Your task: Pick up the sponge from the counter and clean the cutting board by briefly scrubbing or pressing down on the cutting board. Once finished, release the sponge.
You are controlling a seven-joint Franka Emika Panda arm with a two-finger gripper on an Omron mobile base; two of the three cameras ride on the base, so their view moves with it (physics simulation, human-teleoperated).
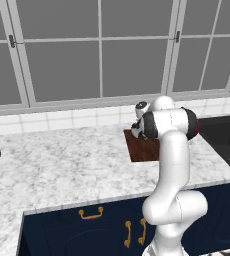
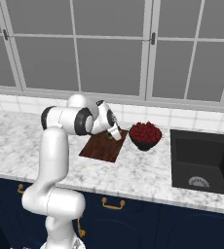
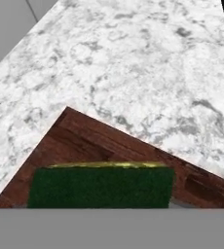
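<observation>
— Where is the sponge (image 3: 100,186)?

— Low in the hand view, green face toward the camera with a thin yellow edge along its top. It sits over the board (image 3: 89,144), close to one corner of it. Whether it presses on the wood or hangs just above, I can't tell.

— And the gripper (image 2: 115,133)?

— In the right base view it is down at the board's (image 2: 100,146) far end, with a small dark green bit at its tip. The fingertips themselves are hidden, so I can't tell if it is clamped on the sponge or loose.

— Where does the board lie?

— Flat on the counter (image 2: 148,170), near the tiled back wall, just beside a dark bowl (image 2: 144,135) of red fruit. The black sink (image 2: 204,163) is further right. In the left base view the arm (image 1: 169,165) covers part of the board (image 1: 143,148).
</observation>
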